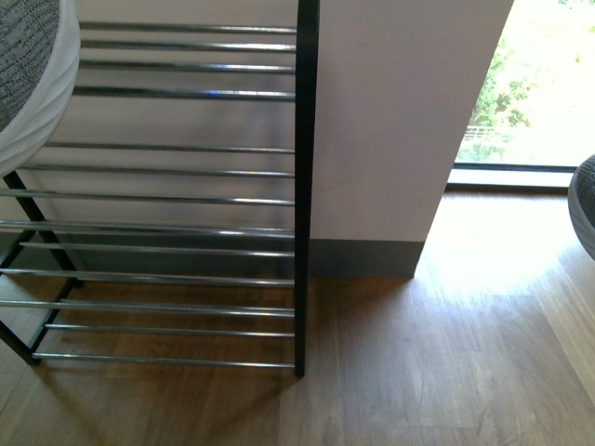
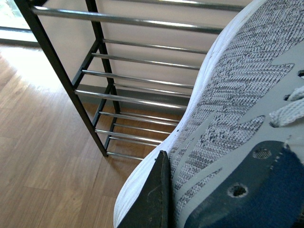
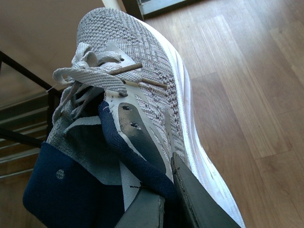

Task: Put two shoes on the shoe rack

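1. grey knit first shoe [image 2: 237, 95] is held off the floor by the left gripper [image 2: 171, 209]. one dark finger [image 2: 156, 190] presses its white-soled side, and the other finger is hidden.
2. from the front it shows at the upper left, before the top rods of the shoe rack [image 1: 186, 172].
3. the second shoe [image 3: 137, 71] is pinched at its navy collar between both fingers of the right gripper [image 3: 168, 204], above the wooden floor [image 1: 446, 353], well right of the rack.

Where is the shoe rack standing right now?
In the front view the shoe rack stands on the wooden floor at the left, backed against the pale wall, with the bright window further to the right.
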Robot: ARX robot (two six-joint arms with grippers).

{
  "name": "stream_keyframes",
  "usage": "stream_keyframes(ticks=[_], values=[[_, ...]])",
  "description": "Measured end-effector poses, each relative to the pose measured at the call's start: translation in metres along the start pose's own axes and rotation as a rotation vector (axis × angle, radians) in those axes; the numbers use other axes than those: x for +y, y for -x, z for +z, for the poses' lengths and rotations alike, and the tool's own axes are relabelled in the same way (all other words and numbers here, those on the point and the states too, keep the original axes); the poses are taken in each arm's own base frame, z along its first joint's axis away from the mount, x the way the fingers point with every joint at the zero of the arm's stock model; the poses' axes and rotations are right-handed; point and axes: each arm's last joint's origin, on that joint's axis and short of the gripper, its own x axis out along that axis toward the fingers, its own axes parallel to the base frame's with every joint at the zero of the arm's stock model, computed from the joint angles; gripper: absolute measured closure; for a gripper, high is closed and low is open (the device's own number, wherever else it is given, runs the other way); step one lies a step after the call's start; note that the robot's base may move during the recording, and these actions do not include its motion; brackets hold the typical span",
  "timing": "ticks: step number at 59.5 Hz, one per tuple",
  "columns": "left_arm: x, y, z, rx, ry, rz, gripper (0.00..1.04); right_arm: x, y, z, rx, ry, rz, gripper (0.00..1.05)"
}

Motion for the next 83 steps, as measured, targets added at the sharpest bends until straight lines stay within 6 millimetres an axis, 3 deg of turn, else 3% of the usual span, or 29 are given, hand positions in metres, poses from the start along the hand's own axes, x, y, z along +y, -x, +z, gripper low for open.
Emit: stream_keyframes(ticks=[48,53,60,70,80,83], values=[[0.0,0.0,0.0,0.0,0.0,0.0,1.03,0.0,0.0,0.0,-0.002,0.001,0.005,1.04],[0.0,0.0,0.0,0.0,0.0,0.0,1.03,0.003,-0.002,-0.006,-0.212,0.082,0.094,1.04],[0.0,0.0,0.0,0.0,0.0,-0.001,1.03,0.019,0.005,0.014,-0.316,0.129,0.117,1.04],[0.0,0.0,0.0,0.0,0.0,0.0,1.03,0.053,0.007,0.045,-0.304,0.147,0.119,1.04],[0.0,0.0,0.0,0.0,0.0,-0.001,1.03,0.103,0.005,0.078,-0.258,0.133,0.141,1.04],[0.0,0.0,0.0,0.0,0.0,0.0,1.03,0.127,0.004,0.091,-0.229,0.12,0.165,1.04]])
